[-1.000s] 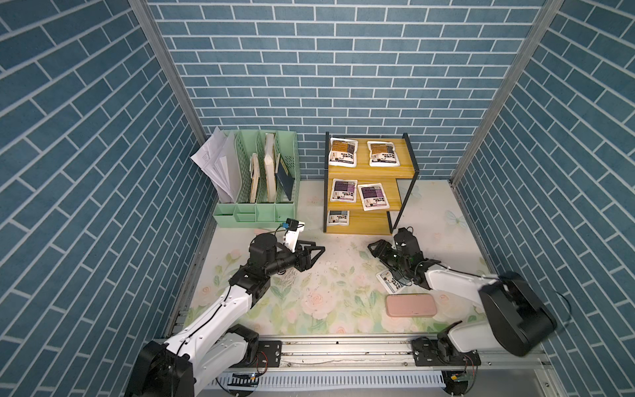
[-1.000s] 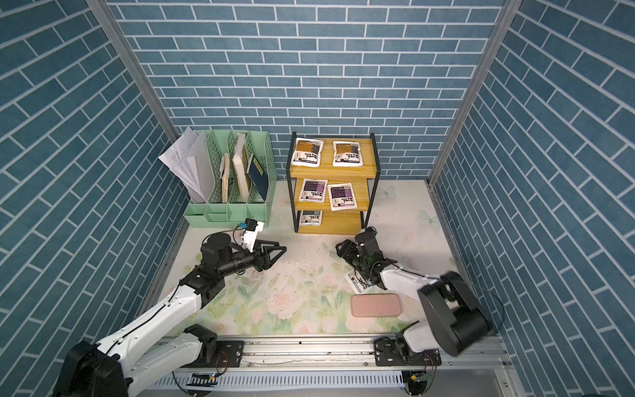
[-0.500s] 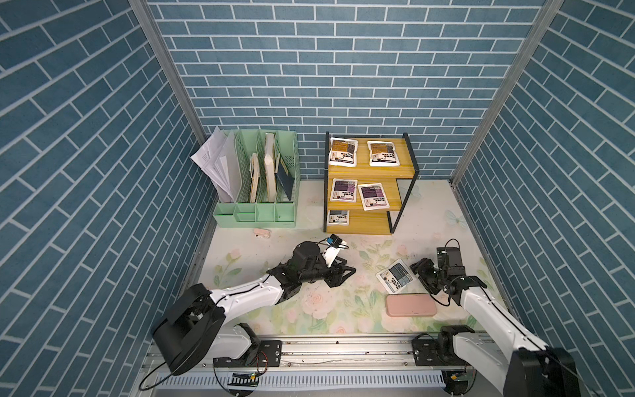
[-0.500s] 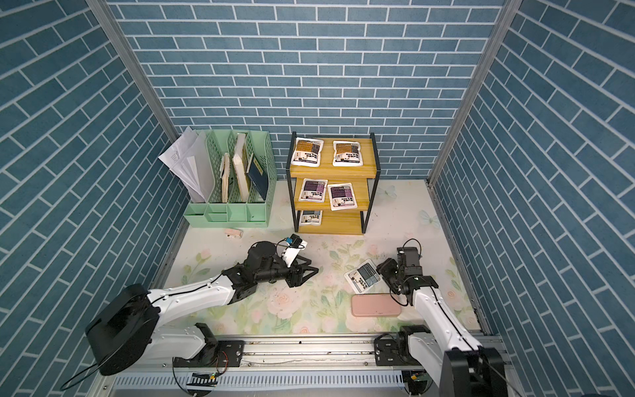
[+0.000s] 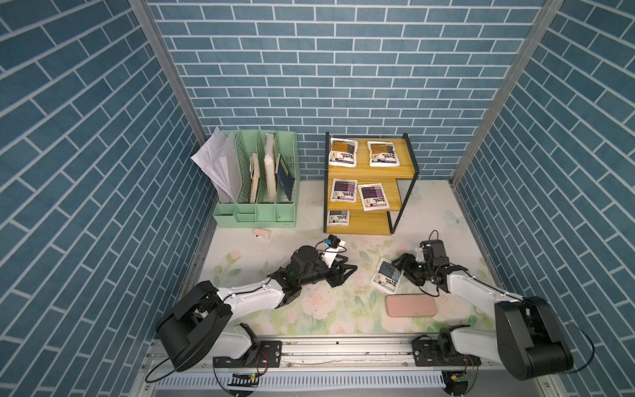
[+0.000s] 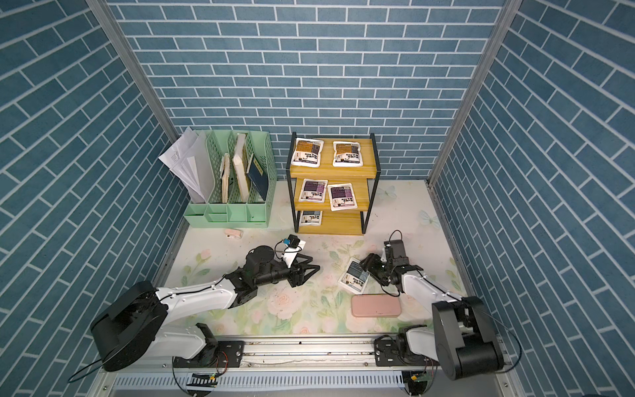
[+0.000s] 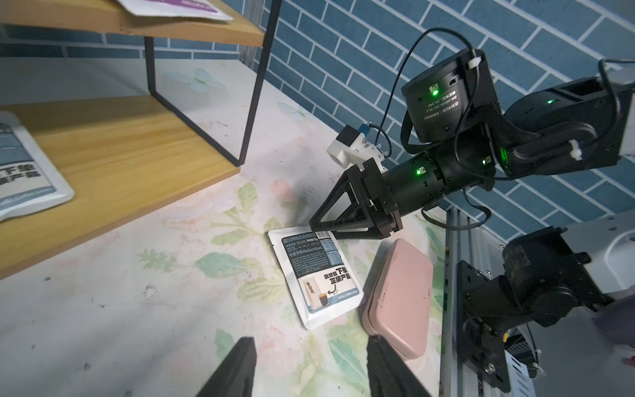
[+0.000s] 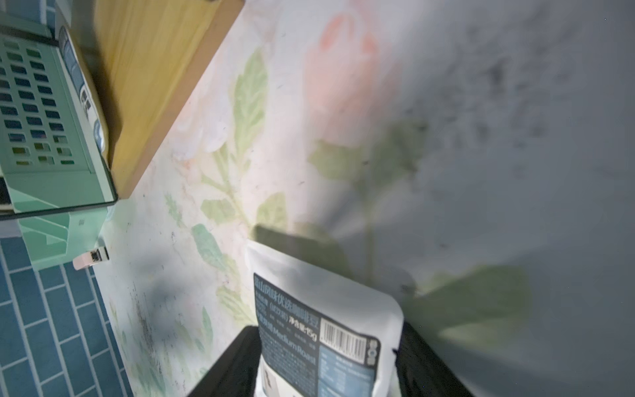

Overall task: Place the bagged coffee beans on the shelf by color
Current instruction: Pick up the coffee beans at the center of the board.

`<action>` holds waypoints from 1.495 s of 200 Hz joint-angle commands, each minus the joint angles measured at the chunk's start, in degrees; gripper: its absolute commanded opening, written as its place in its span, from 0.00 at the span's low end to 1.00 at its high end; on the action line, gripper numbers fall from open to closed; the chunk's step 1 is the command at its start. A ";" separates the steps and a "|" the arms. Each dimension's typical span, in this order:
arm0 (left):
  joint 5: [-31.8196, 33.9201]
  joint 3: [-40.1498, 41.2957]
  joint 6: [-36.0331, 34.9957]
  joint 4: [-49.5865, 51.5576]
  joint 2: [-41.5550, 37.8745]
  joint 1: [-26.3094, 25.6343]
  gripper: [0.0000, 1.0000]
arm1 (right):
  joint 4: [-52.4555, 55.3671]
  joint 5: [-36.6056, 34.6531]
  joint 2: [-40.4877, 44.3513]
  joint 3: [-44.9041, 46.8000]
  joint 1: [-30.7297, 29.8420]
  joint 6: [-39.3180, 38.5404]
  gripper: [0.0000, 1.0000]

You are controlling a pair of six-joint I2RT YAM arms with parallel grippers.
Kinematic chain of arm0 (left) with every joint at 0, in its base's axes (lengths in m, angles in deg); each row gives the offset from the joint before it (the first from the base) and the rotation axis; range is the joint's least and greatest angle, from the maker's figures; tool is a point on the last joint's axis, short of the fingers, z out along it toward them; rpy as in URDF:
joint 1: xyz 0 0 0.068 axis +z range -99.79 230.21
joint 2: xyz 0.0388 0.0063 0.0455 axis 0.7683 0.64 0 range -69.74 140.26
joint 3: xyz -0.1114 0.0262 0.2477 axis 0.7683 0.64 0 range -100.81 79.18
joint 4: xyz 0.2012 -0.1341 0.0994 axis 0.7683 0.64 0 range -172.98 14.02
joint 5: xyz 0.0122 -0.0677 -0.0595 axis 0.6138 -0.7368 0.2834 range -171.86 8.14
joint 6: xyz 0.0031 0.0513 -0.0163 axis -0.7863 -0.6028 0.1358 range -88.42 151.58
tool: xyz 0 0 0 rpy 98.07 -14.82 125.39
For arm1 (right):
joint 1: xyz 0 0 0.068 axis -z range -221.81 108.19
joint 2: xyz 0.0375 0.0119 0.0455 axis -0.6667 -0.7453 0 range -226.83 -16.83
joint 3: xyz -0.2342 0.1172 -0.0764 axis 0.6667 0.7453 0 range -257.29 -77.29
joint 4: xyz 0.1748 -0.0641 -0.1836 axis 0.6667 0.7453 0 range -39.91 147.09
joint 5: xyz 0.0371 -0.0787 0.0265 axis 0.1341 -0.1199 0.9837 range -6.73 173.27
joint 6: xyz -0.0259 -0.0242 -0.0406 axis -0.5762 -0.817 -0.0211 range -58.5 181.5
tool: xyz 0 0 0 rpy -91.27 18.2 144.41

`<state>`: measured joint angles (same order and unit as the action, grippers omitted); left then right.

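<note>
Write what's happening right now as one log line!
left gripper: open, empty | right gripper: jaws around grey-blue pouch, grip unclear | shelf: bottom tier has room

Wooden shelf (image 5: 369,226), smooth white pouch (image 5: 387,280), matt pink case (image 5: 411,306)

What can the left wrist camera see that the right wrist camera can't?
Only the left wrist view shows the right gripper from outside, its tips at the edge of the loose grey-blue pouch. It also shows the pink case beside that pouch, a second grey-blue pouch on the bottom board of the shelf, and a purple pouch on the board above.

Only the right wrist view shows the mint-green file organizer and a small pink object next to it.

Both show the loose grey-blue pouch, the shelf and the floral mat.
</note>
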<state>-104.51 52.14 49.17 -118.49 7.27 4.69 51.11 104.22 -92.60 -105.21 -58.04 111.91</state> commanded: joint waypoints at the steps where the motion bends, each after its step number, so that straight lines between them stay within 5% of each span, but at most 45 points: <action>1: 3.22 1.76 1.12 -0.33 -1.70 1.07 0.57 | -8.05 1.13 -6.65 -4.52 -4.52 5.73 0.65; 29: 6.16 2.56 1.52 3.39 -3.69 1.57 0.57 | -8.83 -1.85 -11.78 -10.05 -8.81 8.37 0.64; 58: 6.70 4.46 4.36 4.32 -4.95 1.47 0.57 | 4.63 -9.03 -7.01 -10.89 -5.34 -0.22 0.66; 82: 7.77 6.12 6.00 3.69 -5.77 0.99 0.57 | 3.39 -1.51 2.95 -1.18 3.65 -5.10 0.66; 106: 8.94 6.11 5.01 3.05 -5.09 -1.52 0.57 | 6.70 1.77 5.62 2.32 5.66 -9.43 0.64; 155: 6.85 6.70 4.42 -8.52 4.77 -5.17 0.57 | 2.24 8.23 -0.59 3.49 5.33 -12.59 0.60; 211: 11.24 -1.97 1.92 -5.51 17.06 -7.04 0.54 | 0.44 12.10 -9.69 -0.65 -1.59 -14.51 0.56; 299: 12.73 -4.16 1.89 -2.70 25.03 -7.66 0.48 | -0.47 16.38 -1.78 8.02 -2.40 -13.35 0.40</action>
<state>-92.38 47.92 51.64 -122.77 30.92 -2.35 46.37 120.72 -94.81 -100.47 -60.14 98.80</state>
